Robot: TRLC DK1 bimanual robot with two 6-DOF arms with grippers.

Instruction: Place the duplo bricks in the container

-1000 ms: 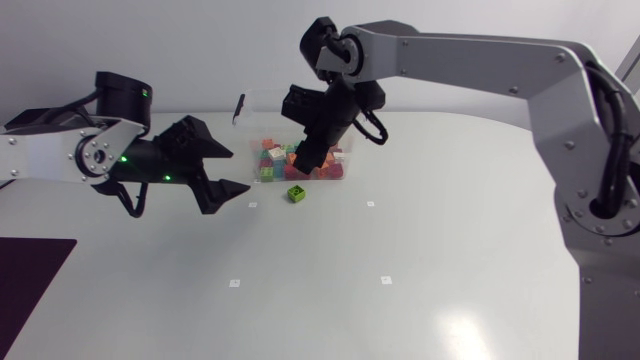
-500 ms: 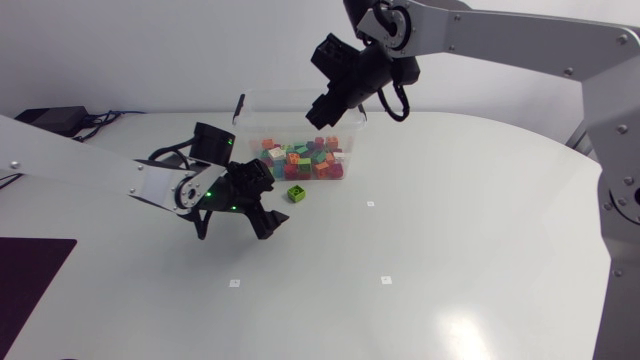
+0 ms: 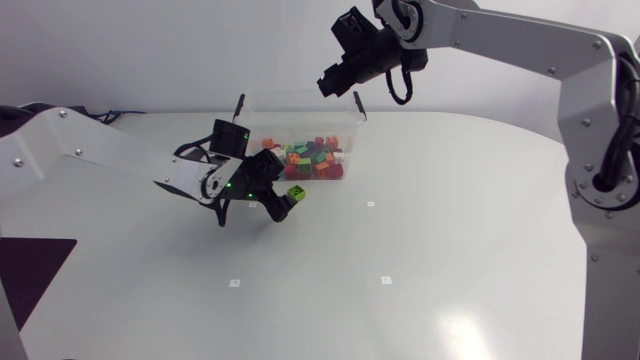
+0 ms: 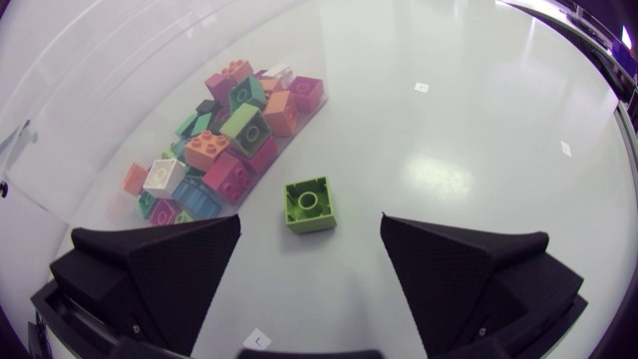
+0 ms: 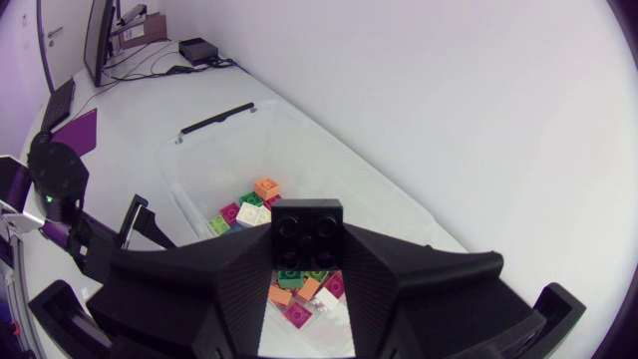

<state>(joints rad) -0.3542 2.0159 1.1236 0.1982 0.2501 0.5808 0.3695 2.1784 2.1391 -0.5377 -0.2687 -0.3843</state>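
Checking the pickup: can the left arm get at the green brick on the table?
Probably yes: the left gripper is open, and the green duplo brick lies just ahead of the gap between its fingers, with nothing in between.

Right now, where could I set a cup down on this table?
Bare: the table's near half around the white markers, and its right side. Crowded by the container: left gripper straddling a green brick, right gripper above, holding a black brick.
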